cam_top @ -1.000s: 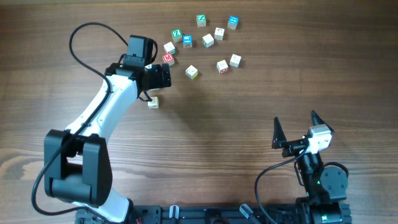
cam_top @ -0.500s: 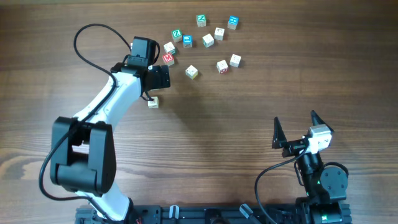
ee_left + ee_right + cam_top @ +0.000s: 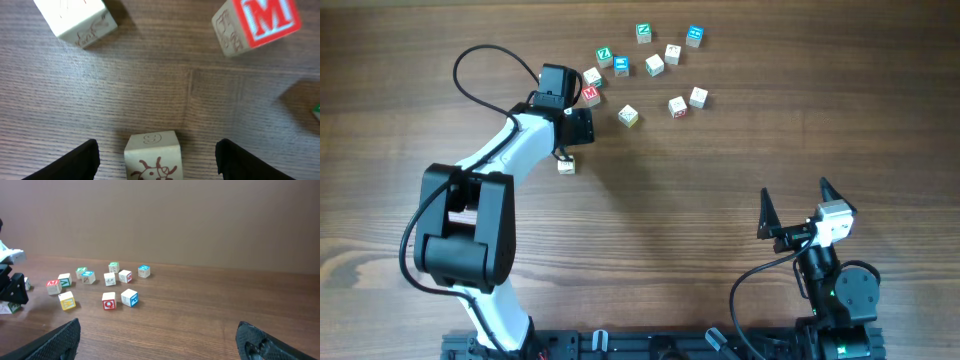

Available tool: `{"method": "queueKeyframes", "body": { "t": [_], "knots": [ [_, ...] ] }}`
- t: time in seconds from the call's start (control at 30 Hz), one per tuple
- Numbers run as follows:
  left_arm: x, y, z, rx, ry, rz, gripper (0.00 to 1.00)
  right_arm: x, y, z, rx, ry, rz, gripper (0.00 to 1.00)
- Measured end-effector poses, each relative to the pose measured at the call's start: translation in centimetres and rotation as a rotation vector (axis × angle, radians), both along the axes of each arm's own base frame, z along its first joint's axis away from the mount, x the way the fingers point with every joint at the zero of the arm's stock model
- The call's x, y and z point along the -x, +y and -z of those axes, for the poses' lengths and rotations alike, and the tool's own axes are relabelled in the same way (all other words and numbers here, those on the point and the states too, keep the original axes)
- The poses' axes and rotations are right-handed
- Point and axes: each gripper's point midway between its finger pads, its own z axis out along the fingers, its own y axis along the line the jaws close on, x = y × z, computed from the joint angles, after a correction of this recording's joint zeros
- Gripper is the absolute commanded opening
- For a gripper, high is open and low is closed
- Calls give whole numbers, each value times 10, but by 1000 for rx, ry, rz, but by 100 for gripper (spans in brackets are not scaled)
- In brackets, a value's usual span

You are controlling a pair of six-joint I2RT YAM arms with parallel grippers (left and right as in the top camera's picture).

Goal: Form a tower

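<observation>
The left gripper [image 3: 156, 147] is seen released, its fingers [image 3: 75, 162] spread either side of a small cream wooden cube with a brown printed figure [image 3: 152, 160], which is not touched. No tower stands beneath. The cube is judged light, rigid and smooth, best pinched on opposite flat faces. Nothing is obstructed by the red-lettered wooden M cube [image 3: 260, 25] ahead-right or the pale wooden cube [image 3: 75, 17] ahead-left.

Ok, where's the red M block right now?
Overhead, the red M block sits at the cluster's left edge, beside a cream block; in the left wrist view it's top right.
</observation>
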Motion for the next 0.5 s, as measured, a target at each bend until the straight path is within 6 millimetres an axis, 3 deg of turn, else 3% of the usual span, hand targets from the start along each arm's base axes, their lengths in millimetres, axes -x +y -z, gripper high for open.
{"method": "queueKeyframes", "body": {
  "t": [0.17, 0.37, 0.5],
  "knots": [
    [9, 0, 4, -2, 41, 3, 79, 0, 0, 0, 0, 0, 0, 100],
    [30, 5, 12, -21, 133, 4, 67, 0, 0, 0, 0, 0, 0, 100],
    [42, 5, 15, -18, 183, 6, 66, 0, 0, 0, 0, 0, 0, 100]
  ]
}}
